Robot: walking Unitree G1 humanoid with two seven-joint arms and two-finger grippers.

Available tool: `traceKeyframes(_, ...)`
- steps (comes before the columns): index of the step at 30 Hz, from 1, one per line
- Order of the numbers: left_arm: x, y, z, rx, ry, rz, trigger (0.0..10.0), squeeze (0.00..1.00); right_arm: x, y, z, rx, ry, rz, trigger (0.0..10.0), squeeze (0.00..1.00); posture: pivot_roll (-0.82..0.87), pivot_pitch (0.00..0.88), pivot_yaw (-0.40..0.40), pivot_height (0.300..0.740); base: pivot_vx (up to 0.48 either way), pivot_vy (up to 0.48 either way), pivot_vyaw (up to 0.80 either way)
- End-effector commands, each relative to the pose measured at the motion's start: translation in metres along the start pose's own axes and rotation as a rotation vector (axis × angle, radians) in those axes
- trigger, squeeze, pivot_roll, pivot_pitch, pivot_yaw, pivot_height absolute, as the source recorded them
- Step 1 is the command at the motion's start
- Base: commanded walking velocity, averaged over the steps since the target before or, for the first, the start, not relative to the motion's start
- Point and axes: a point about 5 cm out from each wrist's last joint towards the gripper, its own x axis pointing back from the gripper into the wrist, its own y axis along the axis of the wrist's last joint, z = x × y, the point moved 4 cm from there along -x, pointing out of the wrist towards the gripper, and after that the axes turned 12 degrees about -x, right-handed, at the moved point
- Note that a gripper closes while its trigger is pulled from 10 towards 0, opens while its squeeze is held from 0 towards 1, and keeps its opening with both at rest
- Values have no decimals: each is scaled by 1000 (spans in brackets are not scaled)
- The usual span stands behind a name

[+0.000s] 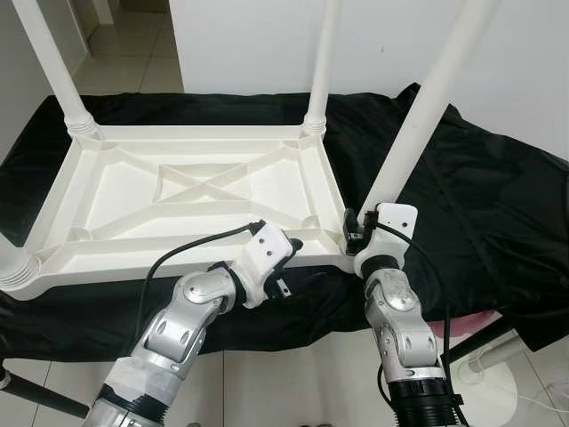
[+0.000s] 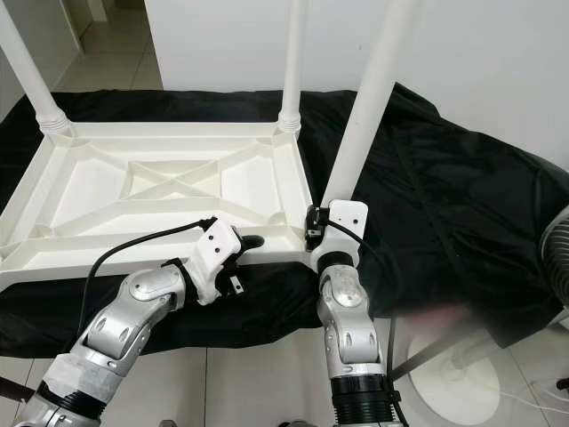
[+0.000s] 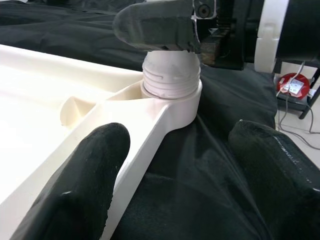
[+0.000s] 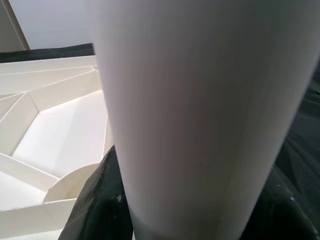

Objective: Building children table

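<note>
The black fingers of the right gripper are closed around the bottom of a white table leg. The leg is held where it meets the near right corner of the table top. In the right wrist view the leg is seen very close, with a dark finger on each side of it.

The left gripper is placed at the near edge of the table top, just beside that same corner. Its two black fingers are spread apart and nothing is held between them. One finger is seen over the white edge and the other over the black cloth. In the left wrist view the ribbed end of the leg is seen sitting in the round corner socket, with a finger of the right gripper across it.

The table top is laid upside down, so its ribs and a big cross shape are seen. Three more white legs are stood up at the other corners: the far left leg, the far right leg and the near left leg. The table top is rested on the black cloth, which is spread over a low surface. A white tiled floor is seen below the arms.
</note>
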Motion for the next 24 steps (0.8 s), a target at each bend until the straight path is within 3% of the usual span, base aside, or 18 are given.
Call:
traceKeyframes(1, 0, -4, 1, -3, 30, 21, 10000, 0, 9, -19, 0, -91, -34, 75, 10000, 227, -79, 71, -40, 740, 0, 0, 0)
traceKeyframes(2, 0, -4, 1, -3, 30, 22, 10000, 0, 9, -18, -1, -95, -38, 73, 10000, 227, -80, 71, -41, 740, 0, 0, 0)
traceKeyframes(3, 0, -4, 1, -3, 31, 22, 10000, 0, 9, -15, -1, -114, -25, 67, 10000, 1000, -79, 70, -43, 740, 0, 0, 0)
traceKeyframes(13, -1, -4, 0, 0, 34, 20, 10000, 0, 8, -2, -4, -121, 35, 26, 10000, 1000, -77, 64, -51, 740, 0, 0, 0)
traceKeyframes(21, 0, -5, 0, -1, 37, 21, 10000, 0, 9, -9, -5, -108, 140, 77, 10000, 1000, -73, 57, -56, 740, 0, 0, 0)
traceKeyframes(22, 0, -5, 0, -2, 37, 21, 10000, 0, 9, -10, -7, -100, 151, 82, 10000, 867, -73, 56, -54, 740, 0, 0, 0)
traceKeyframes(23, 0, -5, 0, -2, 37, 21, 10000, 0, 9, -10, -7, -100, 151, 82, 10000, 867, -73, 56, -54, 740, 0, 0, 0)
traceKeyframes(24, 0, -5, 0, -2, 37, 21, 10000, 0, 9, -11, -8, -91, 166, 90, 10000, 165, -72, 51, -51, 740, 0, 0, 0)
